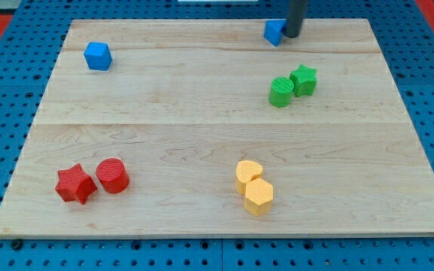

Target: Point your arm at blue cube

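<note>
A blue triangular block sits at the view's top edge of the wooden board, right of centre. My dark rod comes down from the top, and my tip rests right against the triangular block's right side, partly covering it. A second blue block, a cube, sits far off at the view's top left.
A green cylinder and a green star touch each other below my tip. A red star and red cylinder lie at bottom left. Two yellow blocks lie at bottom centre. The wooden board lies on blue pegboard.
</note>
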Robot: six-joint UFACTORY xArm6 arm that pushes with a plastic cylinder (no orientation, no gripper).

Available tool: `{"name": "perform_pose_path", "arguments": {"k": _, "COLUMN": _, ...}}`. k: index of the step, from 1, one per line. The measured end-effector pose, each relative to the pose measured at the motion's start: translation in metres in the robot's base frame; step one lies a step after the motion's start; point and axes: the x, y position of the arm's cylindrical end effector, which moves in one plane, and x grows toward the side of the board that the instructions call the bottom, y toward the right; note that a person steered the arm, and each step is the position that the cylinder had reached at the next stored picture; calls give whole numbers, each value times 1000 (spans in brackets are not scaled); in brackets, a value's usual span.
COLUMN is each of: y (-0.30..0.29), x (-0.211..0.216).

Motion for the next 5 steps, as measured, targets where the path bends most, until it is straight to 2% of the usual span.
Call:
{"name": "perform_pose_path", "arguments": {"k": 1, "y": -50, "x": -8}}
{"name": "perform_pose_path", "arguments": {"k": 2, "y": -22, "x": -1}}
{"name": "perform_pose_path", "arguments": {"k": 3, "y": -12, "x": 25}}
{"name": "perform_pose_path", "arguments": {"k": 4, "y": -54, "x": 56}}
{"name": "perform_pose_path", "arguments": {"k": 5, "y": -152, "x": 95}}
